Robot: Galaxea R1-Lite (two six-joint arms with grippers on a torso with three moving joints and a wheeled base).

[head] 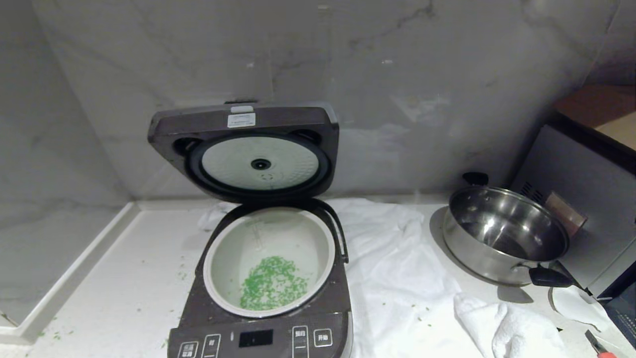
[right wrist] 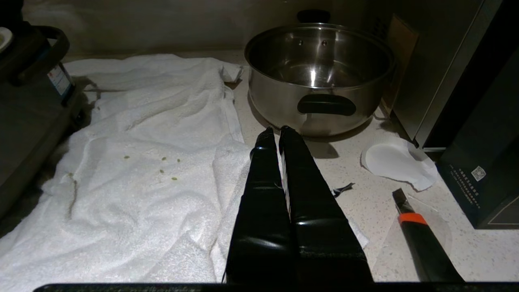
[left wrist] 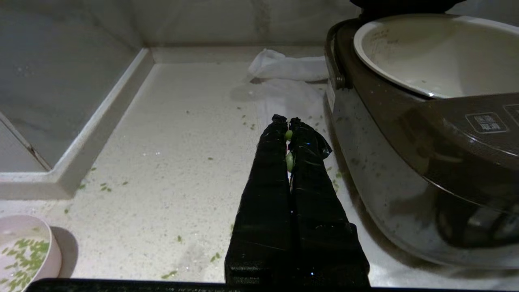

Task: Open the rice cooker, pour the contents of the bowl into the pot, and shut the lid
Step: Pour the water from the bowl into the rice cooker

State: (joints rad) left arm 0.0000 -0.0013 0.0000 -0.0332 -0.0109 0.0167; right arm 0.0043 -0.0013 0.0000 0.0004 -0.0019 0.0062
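— Green bits lie inside the off-white pot of the rice cooker; its lid stands upright.
— And the bowl?
— The pink bowl sits on the counter, left of the cooker, a few bits in it.
— The grippers?
— Left gripper is pressed closed, green bits stuck between its fingers. Right gripper is closed on nothing, above the white towel, near the steel pan.

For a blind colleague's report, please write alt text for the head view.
A dark brown-grey rice cooker stands on a pale counter with its hinged lid raised, and bright green chopped bits lie in its off-white inner pot. To its right are a crumpled white towel and an empty shiny steel pan with black handles. No robot hand appears.
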